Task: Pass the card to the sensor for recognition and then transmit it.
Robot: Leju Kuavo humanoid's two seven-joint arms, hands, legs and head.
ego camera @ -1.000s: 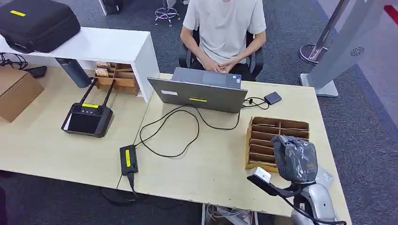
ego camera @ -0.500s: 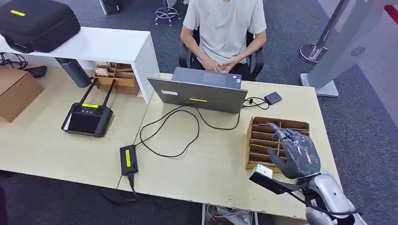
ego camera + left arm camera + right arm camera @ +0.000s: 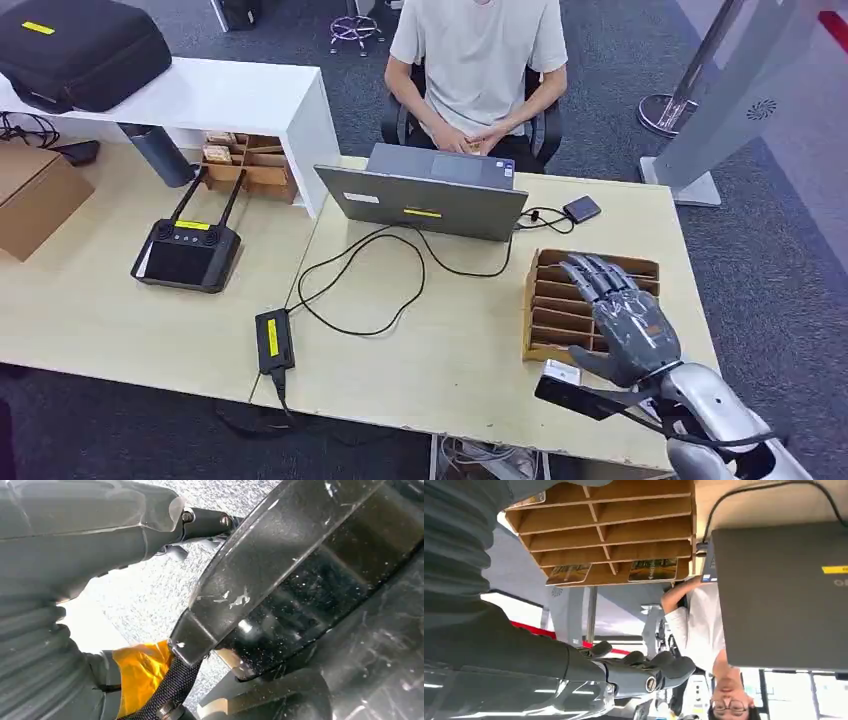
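Our left hand appears in its own wrist view as a grey ribbed cover with one dark finger reaching out. It is released.

From the head view we see, far left, a black fabric case on a white shelf and a brown cardboard box below it. Next comes a black controller with two antennas, lying flat on the pale wood-grain desk. A black power adapter sits near the front edge, its cable looping to a grey laptop. A person in a light shirt sits behind the laptop. Just right of it lies a small dark sensor box on a short lead.

Further right stands a slotted wooden organizer. Our right hand hovers over it, released, its fingers straight, apart and holding nothing.

Our right wrist view looks into the slots. One printed card lies flat in a far compartment, and a second sits in the compartment beside it, both apart from the hand.
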